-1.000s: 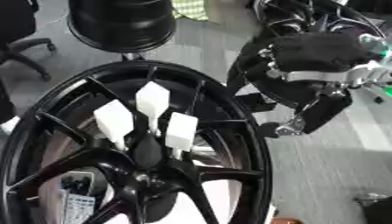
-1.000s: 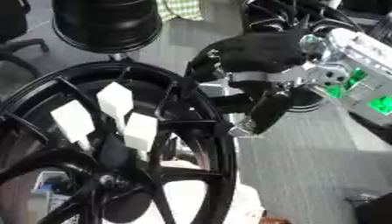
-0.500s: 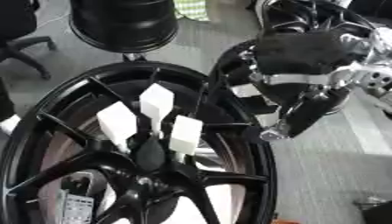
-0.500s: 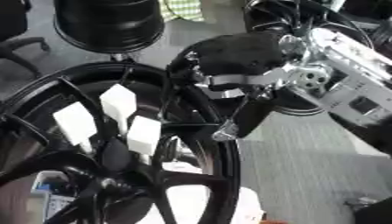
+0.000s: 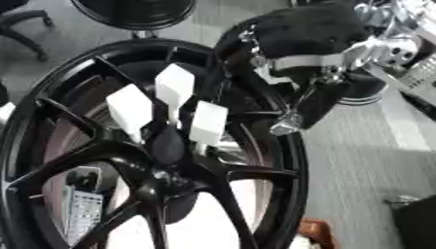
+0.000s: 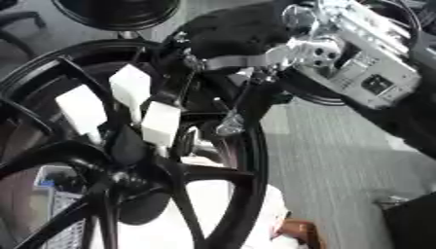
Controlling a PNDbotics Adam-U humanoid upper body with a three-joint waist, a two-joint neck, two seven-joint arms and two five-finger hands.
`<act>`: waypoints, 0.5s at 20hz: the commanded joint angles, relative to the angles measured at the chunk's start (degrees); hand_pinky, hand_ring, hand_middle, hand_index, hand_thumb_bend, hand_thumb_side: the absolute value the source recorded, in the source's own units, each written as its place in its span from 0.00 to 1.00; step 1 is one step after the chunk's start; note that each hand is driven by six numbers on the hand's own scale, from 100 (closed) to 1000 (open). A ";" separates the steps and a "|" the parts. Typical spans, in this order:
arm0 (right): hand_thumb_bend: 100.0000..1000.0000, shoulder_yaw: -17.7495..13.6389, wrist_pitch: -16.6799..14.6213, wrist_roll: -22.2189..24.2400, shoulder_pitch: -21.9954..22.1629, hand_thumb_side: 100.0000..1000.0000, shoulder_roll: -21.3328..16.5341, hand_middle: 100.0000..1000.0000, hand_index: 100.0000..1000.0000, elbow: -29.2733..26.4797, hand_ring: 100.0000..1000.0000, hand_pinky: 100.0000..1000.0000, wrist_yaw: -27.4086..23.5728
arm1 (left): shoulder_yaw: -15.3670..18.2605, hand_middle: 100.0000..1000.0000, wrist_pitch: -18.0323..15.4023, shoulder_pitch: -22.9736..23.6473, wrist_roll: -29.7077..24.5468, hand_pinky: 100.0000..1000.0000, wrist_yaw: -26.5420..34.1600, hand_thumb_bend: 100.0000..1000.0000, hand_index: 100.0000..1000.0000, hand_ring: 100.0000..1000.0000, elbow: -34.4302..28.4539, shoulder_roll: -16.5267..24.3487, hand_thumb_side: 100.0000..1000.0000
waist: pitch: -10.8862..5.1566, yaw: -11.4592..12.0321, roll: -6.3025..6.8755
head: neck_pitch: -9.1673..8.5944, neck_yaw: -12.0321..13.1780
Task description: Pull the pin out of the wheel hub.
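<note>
A large glossy black alloy wheel hub (image 5: 77, 146) with thin forked spokes fills the left and centre of the frame, tilted so its face turns toward the camera, a pose that seems meant to leave the centre open to a reach from the right. A second black wheel (image 5: 136, 10) stands at the upper left edge, on the grey floor.

From the upper right, the robot's black right hand (image 5: 298, 44), with its silver wrist joints, comes in over the hub's rim (image 5: 285, 160) and hangs just above and to the right of the centre. Its dark fingers (image 5: 317, 99) point down and appear relaxed, not wrapped around anything; a silvery tip shows at the lowest finger, near the rim. No contact with the pins can be seen. The left hand does not appear in either view.

Three white, block-headed pins (image 5: 174, 90) stand fanned out from the hub's dark centre, in the upper middle of the frame, their broad heads raised clear of the spokes, which probably makes them easier to pinch. The nearest one to the hand, the right-hand white pin (image 5: 208, 121), sits just left of the fingers, and judging by the hand's position it looks the likeliest to be taken. No pin has yet been pulled.
</note>
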 commanded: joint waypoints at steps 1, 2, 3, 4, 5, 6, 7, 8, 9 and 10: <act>0.39 -0.33 -0.48 0.06 -0.72 0.10 -0.96 0.74 0.80 -0.49 0.86 0.91 -0.11 | 0.04 0.75 -0.05 -0.79 -0.14 0.75 -0.30 0.02 0.77 0.73 -1.13 1.50 0.91 | -0.73 0.17 0.31 | 0.09 -0.24; 0.39 -0.23 -0.60 0.10 -0.69 0.10 -0.93 0.74 0.80 -0.49 0.86 0.91 -0.14 | 0.00 0.75 -0.03 -0.92 -0.16 0.75 -0.32 0.02 0.77 0.73 -1.16 1.52 0.91 | -0.64 0.31 0.21 | 0.00 -0.24; 0.39 -0.17 -0.68 0.12 -0.62 0.10 -0.92 0.75 0.81 -0.49 0.86 0.90 -0.13 | -0.03 0.75 -0.02 -1.05 -0.17 0.75 -0.33 0.03 0.77 0.73 -1.20 1.54 0.91 | -0.55 0.44 0.11 | -0.20 -0.25; 0.38 -0.13 -0.72 0.11 -0.51 0.10 -0.89 0.75 0.81 -0.49 0.86 0.90 -0.10 | -0.05 0.75 0.00 -1.20 -0.19 0.75 -0.33 0.03 0.77 0.73 -1.24 1.56 0.91 | -0.46 0.59 0.01 | -0.45 -0.28; 0.39 -0.10 -0.75 0.07 -0.37 0.10 -0.88 0.75 0.81 -0.49 0.86 0.90 -0.04 | -0.08 0.75 0.02 -1.37 -0.21 0.75 -0.30 0.03 0.77 0.73 -1.29 1.58 0.91 | -0.35 0.76 -0.10 | -0.74 -0.33; 0.39 -0.05 -0.77 0.00 -0.20 0.10 -0.88 0.75 0.81 -0.49 0.86 0.90 0.05 | -0.12 0.75 0.03 -1.55 -0.23 0.75 -0.27 0.03 0.77 0.73 -1.36 1.61 0.91 | -0.20 0.96 -0.23 | -1.07 -0.36; 0.39 0.00 -0.82 -0.07 -0.07 0.10 -0.87 0.75 0.81 -0.49 0.86 0.90 0.15 | -0.16 0.75 0.05 -1.70 -0.27 0.75 -0.27 0.02 0.77 0.73 -1.42 1.65 0.91 | -0.03 1.14 -0.36 | -1.41 -0.36; 0.39 0.06 -0.91 -0.16 0.04 0.10 -0.86 0.74 0.81 -0.49 0.86 0.90 0.23 | -0.22 0.75 0.05 -1.86 -0.33 0.75 -0.30 0.02 0.77 0.73 -1.51 1.70 0.91 | 0.17 1.33 -0.51 | -1.78 -0.38; 0.39 0.08 -0.99 -0.27 0.15 0.10 -0.87 0.74 0.81 -0.49 0.86 0.90 0.38 | -0.26 0.75 0.06 -1.99 -0.38 0.75 -0.36 0.02 0.77 0.73 -1.60 1.75 0.91 | 0.36 1.51 -0.65 | -2.08 -0.44; 0.39 0.08 -1.07 -0.39 0.31 0.10 -0.90 0.74 0.80 -0.49 0.86 0.90 0.60 | -0.29 0.75 0.05 -2.12 -0.42 0.75 -0.44 0.02 0.77 0.73 -1.69 1.79 0.91 | 0.58 1.70 -0.81 | -2.39 -0.51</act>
